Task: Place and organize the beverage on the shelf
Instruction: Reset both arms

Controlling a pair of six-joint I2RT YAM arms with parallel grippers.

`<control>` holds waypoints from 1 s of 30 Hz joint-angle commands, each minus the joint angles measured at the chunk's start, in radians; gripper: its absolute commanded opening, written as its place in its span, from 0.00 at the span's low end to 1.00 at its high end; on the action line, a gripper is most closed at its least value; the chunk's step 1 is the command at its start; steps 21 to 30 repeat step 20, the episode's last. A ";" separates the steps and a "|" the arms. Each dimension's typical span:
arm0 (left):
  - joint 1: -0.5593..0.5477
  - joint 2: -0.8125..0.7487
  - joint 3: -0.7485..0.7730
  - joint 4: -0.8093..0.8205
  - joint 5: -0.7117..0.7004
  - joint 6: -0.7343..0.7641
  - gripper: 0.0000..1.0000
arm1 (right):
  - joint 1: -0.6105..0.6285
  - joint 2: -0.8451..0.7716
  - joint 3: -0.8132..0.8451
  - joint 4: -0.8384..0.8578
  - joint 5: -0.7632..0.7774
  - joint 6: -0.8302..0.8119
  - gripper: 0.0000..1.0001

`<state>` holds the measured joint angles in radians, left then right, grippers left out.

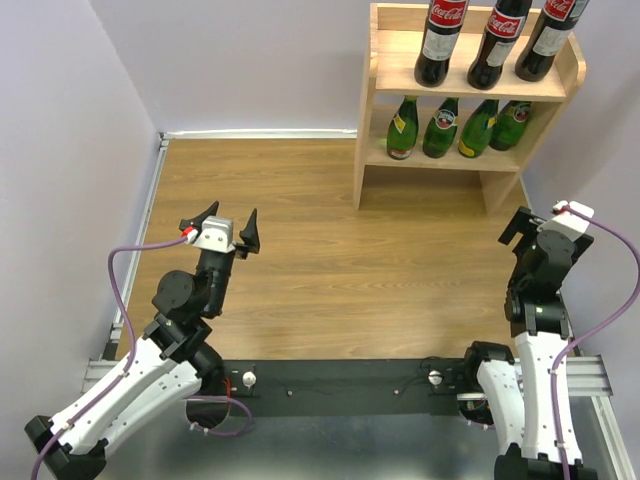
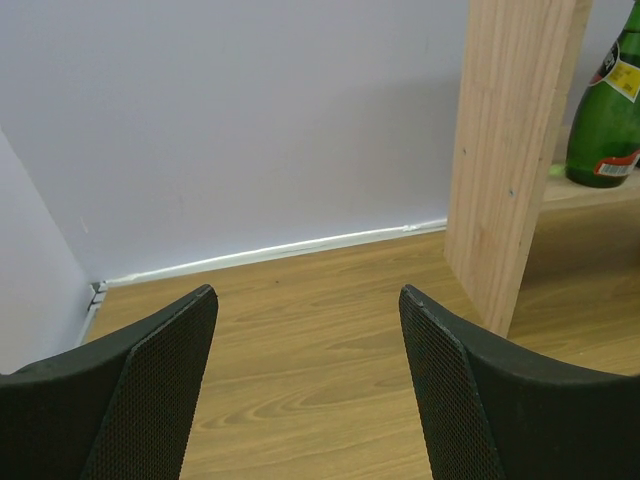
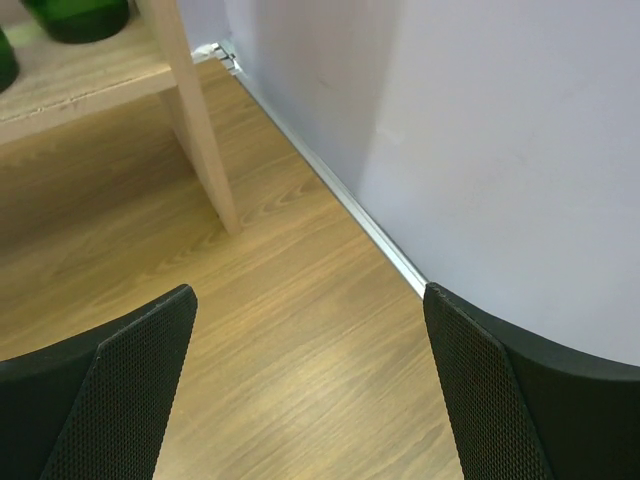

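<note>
1. Hovering open, empty: left hand (image 1: 231, 218) by the worktop's (image 1: 300, 250) left edge, right hand (image 3: 308, 300) by its right edge.
2. Far-right corner: shelf (image 1: 470, 90), green bottles (image 1: 440, 128) upright below, cola bottles (image 1: 497, 40) above.
3. Nearer: right hand; seemingly done.

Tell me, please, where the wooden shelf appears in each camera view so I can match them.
Top external: shelf upper right, both tiers visible.
Left wrist: shelf at the right edge, mainly one side panel.
Right wrist: shelf in the upper left corner, lower board and an upright.
Shared landmark: green bottles on its lower tier, in all three.
</note>
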<state>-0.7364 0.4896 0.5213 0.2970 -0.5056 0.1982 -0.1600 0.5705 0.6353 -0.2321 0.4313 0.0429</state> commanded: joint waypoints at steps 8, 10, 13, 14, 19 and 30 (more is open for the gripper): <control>0.009 -0.011 0.003 -0.002 0.004 0.003 0.81 | -0.036 -0.031 -0.011 0.034 0.014 0.020 1.00; 0.008 -0.013 0.002 -0.002 0.001 0.001 0.81 | -0.039 -0.038 -0.011 0.034 0.018 0.023 1.00; 0.009 -0.013 0.002 -0.001 0.001 0.000 0.81 | -0.039 -0.043 -0.013 0.034 0.014 0.022 1.00; 0.009 -0.013 0.002 -0.001 -0.001 0.001 0.81 | -0.041 -0.044 -0.013 0.036 0.014 0.022 1.00; 0.009 -0.020 -0.001 -0.004 -0.027 0.004 0.82 | -0.039 -0.044 -0.019 0.034 -0.006 -0.020 0.99; 0.009 -0.022 -0.001 -0.004 -0.030 0.004 0.82 | -0.041 -0.038 -0.005 0.036 -0.002 -0.027 1.00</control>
